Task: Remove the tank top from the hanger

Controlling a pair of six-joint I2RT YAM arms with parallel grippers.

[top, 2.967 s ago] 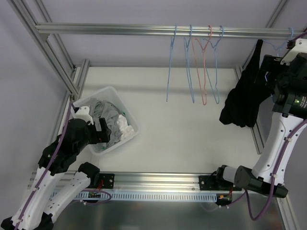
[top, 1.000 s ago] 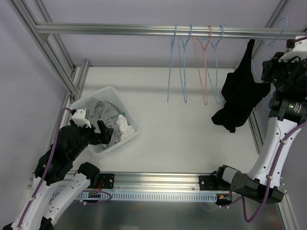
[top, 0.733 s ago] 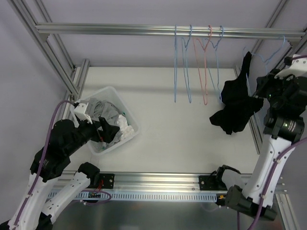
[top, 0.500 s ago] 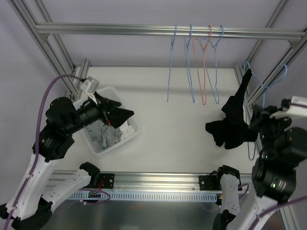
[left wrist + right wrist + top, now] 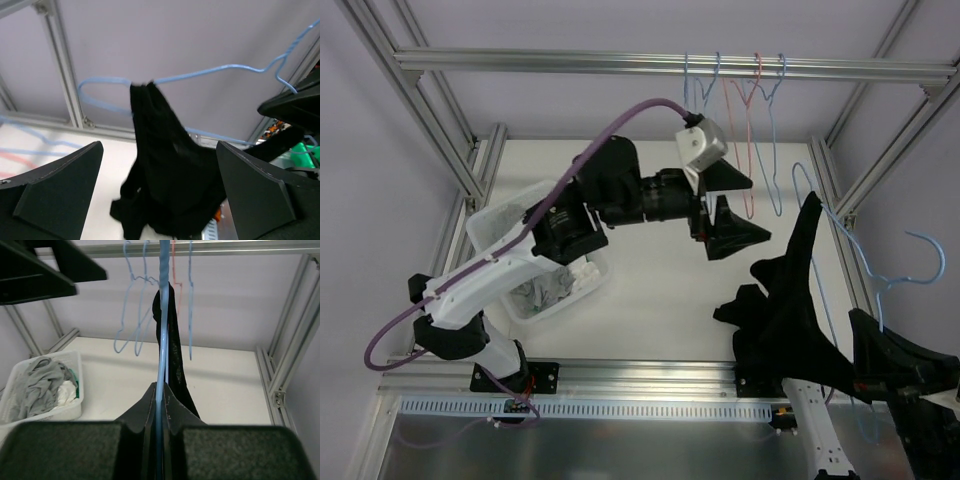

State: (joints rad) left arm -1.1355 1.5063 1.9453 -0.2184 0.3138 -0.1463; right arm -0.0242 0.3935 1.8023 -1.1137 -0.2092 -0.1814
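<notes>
The black tank top (image 5: 785, 320) hangs bunched on a light blue wire hanger (image 5: 920, 237), held in the air over the table's near right. My right gripper (image 5: 880, 350) is shut on the hanger; in the right wrist view its jaws (image 5: 160, 390) pinch the blue wire (image 5: 161, 330), with the tank top (image 5: 173, 355) draped just beyond. My left gripper (image 5: 760, 210) reaches in from the left, open and empty, a short way from the cloth. In the left wrist view the tank top (image 5: 170, 170) hangs from the hanger (image 5: 200, 75) between the spread fingers (image 5: 55, 190).
A white basket (image 5: 485, 225) of grey and white clothes sits at the table's left, partly under the left arm. Several bare wire hangers (image 5: 750, 90) hang from the top rail (image 5: 570, 62). Frame posts stand along both sides.
The right arm has lifted the hanger with the tank top off the rail and carried it down to the near right. The left arm has swung up from the basket towards it, still open.
</notes>
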